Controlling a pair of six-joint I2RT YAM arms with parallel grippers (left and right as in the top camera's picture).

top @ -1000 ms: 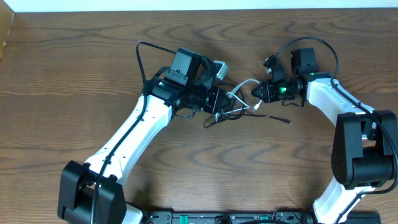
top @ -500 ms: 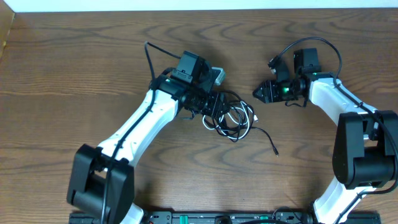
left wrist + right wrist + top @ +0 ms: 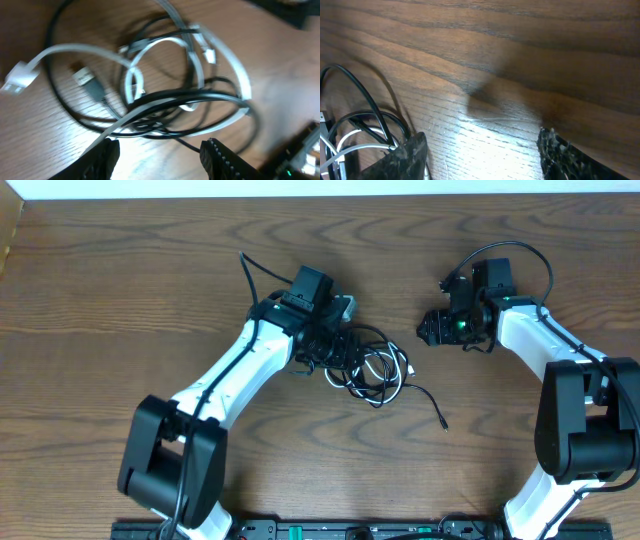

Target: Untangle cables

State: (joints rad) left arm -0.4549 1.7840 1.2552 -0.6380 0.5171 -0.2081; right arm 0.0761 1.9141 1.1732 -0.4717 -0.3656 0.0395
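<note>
Closest to the left wrist camera, the left gripper (image 3: 160,157) has its two fingers (image 3: 102,159) spread well apart, with nothing clamped between them. Only a thin black strand crosses the gap near the tips. Just beyond the fingertips the cables (image 3: 160,95) lie in one tangled heap on the wooden table (image 3: 40,150). The black cables (image 3: 225,96) loop round the outside and the white cable (image 3: 75,49) threads through them. Its white plug (image 3: 17,77) lies out at the left, near a black USB plug (image 3: 85,80).

The right gripper (image 3: 480,155) is also wide open and empty, with bare wood between its fingers. The edge of the heap shows at the left of its view.

From overhead, the tangle sits near the table's middle, just beside the left gripper's tips. One loose black end (image 3: 432,408) trails toward the near right. The right gripper sits apart from the pile, to its right and a little farther back.
</note>
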